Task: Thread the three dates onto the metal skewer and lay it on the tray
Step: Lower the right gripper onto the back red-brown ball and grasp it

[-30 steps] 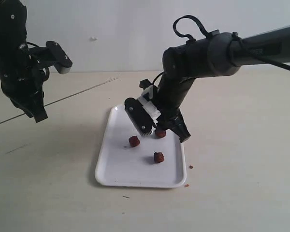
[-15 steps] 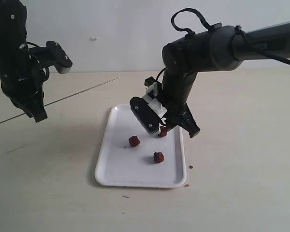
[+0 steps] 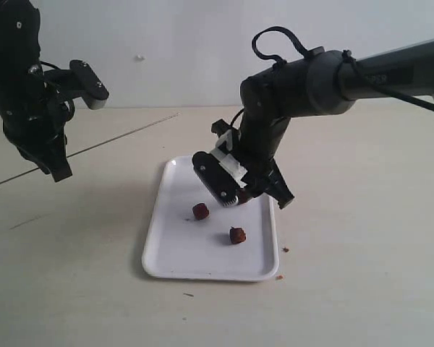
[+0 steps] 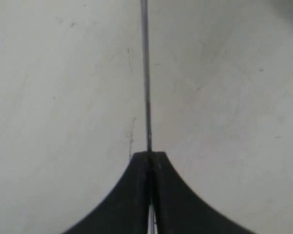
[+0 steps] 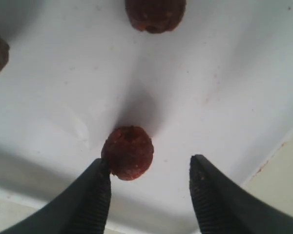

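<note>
The white tray (image 3: 175,254) lies in the middle of the table with three dates on it. Two dates (image 3: 200,211) (image 3: 236,235) lie free. The third date (image 3: 244,195) sits at the tray's far right, between the fingers of my right gripper (image 3: 252,199). In the right wrist view that gripper (image 5: 149,168) is open, and the date (image 5: 128,152) touches one finger (image 5: 95,195) while the other finger stands apart. My left gripper (image 3: 55,165), raised at the left, is shut on the metal skewer (image 3: 123,135). The left wrist view shows the skewer (image 4: 146,73) running out from that gripper (image 4: 150,155).
Small reddish crumbs (image 3: 284,249) lie on the table by the tray's right front corner. The right arm (image 3: 304,79) reaches in from the upper right above the tray's far end. A pale wall closes the back.
My right gripper has shifted slightly right and turned around the far date, which has nudged a little. The left arm and skewer have not moved.
</note>
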Tool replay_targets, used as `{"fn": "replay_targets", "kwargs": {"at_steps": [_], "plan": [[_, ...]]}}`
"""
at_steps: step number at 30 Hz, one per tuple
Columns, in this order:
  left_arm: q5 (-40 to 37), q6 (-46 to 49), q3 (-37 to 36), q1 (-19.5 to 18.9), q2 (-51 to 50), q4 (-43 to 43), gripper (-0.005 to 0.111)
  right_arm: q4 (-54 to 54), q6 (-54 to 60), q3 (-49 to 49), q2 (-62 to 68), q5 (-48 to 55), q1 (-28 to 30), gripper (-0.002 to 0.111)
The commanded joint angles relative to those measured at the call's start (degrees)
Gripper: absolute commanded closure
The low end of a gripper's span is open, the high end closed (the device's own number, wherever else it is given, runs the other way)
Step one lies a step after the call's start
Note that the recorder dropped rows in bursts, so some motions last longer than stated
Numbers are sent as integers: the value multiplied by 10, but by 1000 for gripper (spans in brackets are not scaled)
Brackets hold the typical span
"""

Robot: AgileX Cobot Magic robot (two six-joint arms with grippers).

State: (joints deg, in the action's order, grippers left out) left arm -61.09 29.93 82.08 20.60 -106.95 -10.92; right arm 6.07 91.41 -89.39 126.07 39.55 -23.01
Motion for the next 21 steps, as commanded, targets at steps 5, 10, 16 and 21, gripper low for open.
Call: {"fn": "replay_targets", "kwargs": {"at_steps": [5,10,16,21], "plan": [[8,0,-1,-1,4,0,107,-1,9,-4,0,10,1,58],[9,0,-1,-1,4,0,107,-1,9,-4,9,31,1,58],[10,0,-1,-1,4,0,107,1,9,-4,26,26,0,59],[10,0,-1,-1,4,0,107,2,9,-4,35,21,0,64]]}}
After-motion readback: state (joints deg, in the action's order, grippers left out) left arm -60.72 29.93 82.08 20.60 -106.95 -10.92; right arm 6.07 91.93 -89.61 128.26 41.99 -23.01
